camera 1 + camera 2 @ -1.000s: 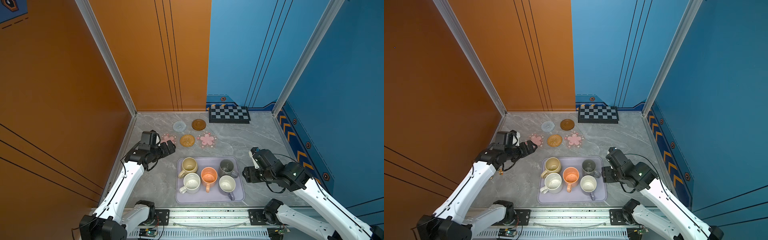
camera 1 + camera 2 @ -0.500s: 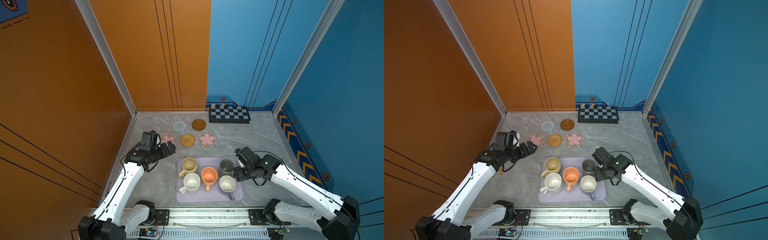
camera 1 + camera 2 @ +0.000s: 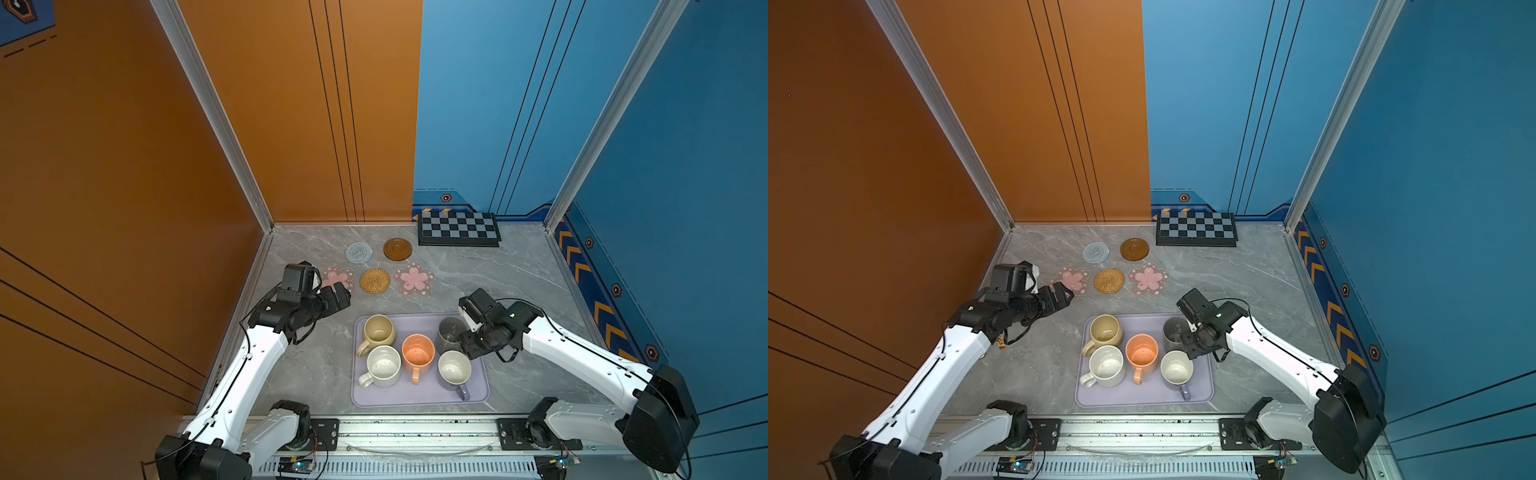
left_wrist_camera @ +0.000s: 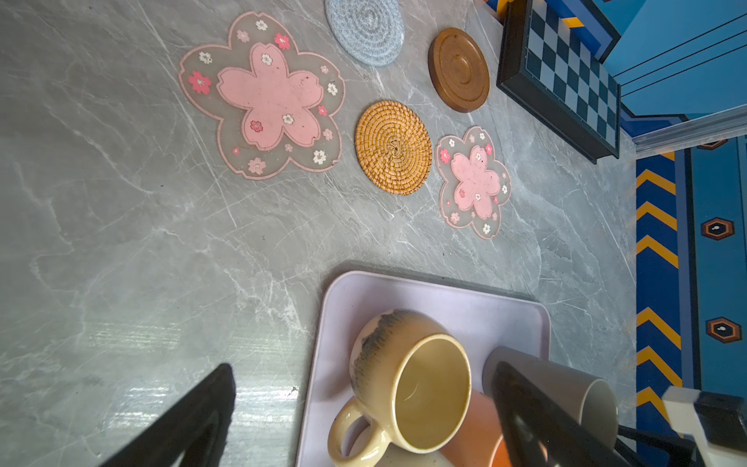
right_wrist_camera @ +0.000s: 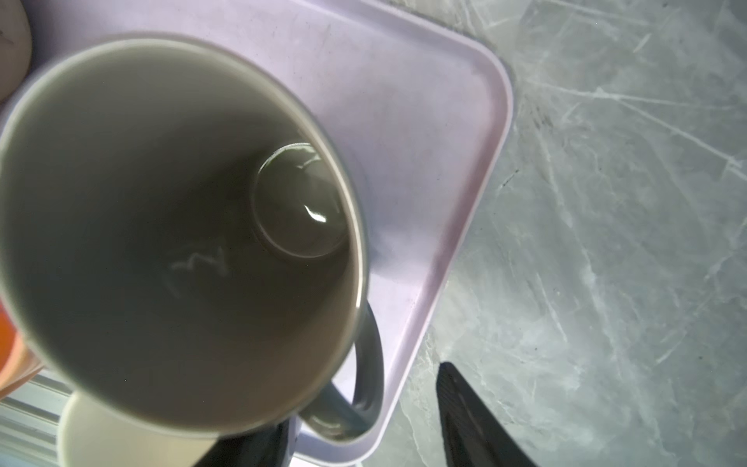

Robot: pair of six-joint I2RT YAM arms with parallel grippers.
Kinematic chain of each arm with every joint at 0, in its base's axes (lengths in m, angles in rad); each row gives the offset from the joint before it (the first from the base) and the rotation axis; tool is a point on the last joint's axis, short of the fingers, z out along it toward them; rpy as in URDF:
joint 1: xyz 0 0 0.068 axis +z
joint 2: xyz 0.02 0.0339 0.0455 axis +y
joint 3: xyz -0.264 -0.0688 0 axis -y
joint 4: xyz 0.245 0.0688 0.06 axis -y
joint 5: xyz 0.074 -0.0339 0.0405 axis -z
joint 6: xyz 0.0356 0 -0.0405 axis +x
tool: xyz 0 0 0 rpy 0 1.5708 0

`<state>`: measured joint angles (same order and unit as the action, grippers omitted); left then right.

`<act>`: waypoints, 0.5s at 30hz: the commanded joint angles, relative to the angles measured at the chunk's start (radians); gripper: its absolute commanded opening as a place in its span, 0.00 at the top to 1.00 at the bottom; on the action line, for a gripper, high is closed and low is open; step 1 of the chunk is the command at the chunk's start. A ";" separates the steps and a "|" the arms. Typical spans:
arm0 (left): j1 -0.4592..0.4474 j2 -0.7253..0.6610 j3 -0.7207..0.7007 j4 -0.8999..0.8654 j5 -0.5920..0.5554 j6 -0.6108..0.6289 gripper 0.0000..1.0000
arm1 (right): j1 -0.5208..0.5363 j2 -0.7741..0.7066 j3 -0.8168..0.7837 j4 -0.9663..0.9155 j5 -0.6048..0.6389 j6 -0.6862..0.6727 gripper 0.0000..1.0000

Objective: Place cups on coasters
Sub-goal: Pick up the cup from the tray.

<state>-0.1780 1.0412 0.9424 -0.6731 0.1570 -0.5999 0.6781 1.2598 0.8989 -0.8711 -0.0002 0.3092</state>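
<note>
grey mug (image 3: 449, 332): handle at its 4 o'clock hidden under right gripper (image 3: 469, 347) in both top views; rim blurred and cropped in right wrist view
left flower coaster (image 3: 332, 274): 6 o'clock petals covered by left gripper (image 3: 338, 297)
orange mug (image 4: 477, 428): mostly behind beige mug (image 4: 408, 388), left wrist view

**Right wrist: grey mug fills my view**

I'm looking down into the tall grey ceramic mug (image 5: 161, 242), empty, with a glint on its glossy bottom. It stands near a rounded corner of the flat lavender plastic tray (image 5: 424, 121), which sits on the grey marble-patterned tabletop (image 5: 606, 202). My right gripper (image 5: 343, 410) has its 2 black fingers (image 5: 473, 416) apart, the mug's loop handle (image 5: 370, 364) between them, and 1 finger is clear of it over the tabletop. An orange mug (image 5: 12, 356) and a white mug interior (image 5: 121, 440) crowd the grey rim.
</note>
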 commanded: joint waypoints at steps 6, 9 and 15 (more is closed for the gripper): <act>-0.007 -0.007 -0.009 -0.019 -0.022 -0.004 0.00 | -0.004 0.024 -0.028 0.094 -0.050 0.001 0.55; -0.005 -0.010 -0.011 -0.019 -0.021 -0.002 0.00 | 0.010 0.036 -0.039 0.121 -0.060 0.017 0.55; -0.005 -0.020 -0.017 -0.020 -0.017 -0.002 0.00 | 0.061 0.061 -0.033 0.130 -0.033 0.021 0.66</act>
<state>-0.1780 1.0412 0.9424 -0.6731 0.1570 -0.5999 0.7143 1.3090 0.8703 -0.7692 -0.0414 0.3183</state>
